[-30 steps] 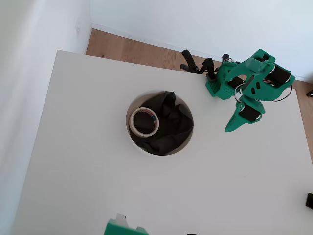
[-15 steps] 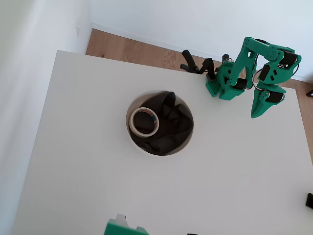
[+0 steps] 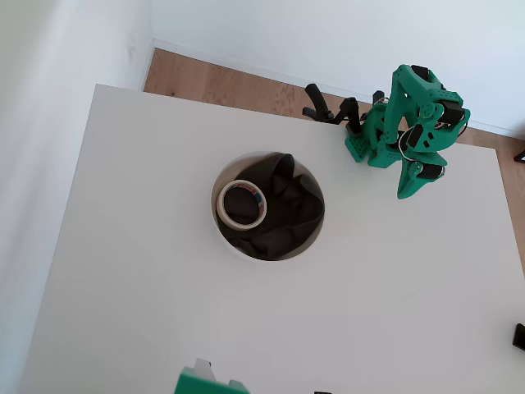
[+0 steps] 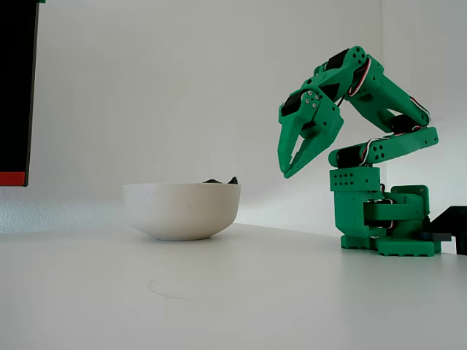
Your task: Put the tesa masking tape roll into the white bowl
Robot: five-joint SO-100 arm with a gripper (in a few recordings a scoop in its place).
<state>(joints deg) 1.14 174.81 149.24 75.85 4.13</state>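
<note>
Taking the white bowl (image 3: 220, 235) as the landmark and reading the overhead view from left to right: the tesa masking tape roll (image 3: 242, 204) lies flat inside the bowl, against its left wall, resting on the dark cloth (image 3: 283, 209) that fills the remainder. The tape is where the task wants it, so by my judgement the delivery is done and the step in hand is only the retreat.

Well to the right of the bowl, near the arm's base (image 3: 371, 146), the green claw (image 4: 287, 162) hangs folded in, tips pointing down above the desk (image 3: 148, 312). In the fixed view its two fingers meet at the tips with nothing between them, so it is closed and empty.

To finish well, the arm should settle close over its base, staying high and right of the bowl, so that nothing sweeps the rim or nudges the bowl across the desk.
</note>
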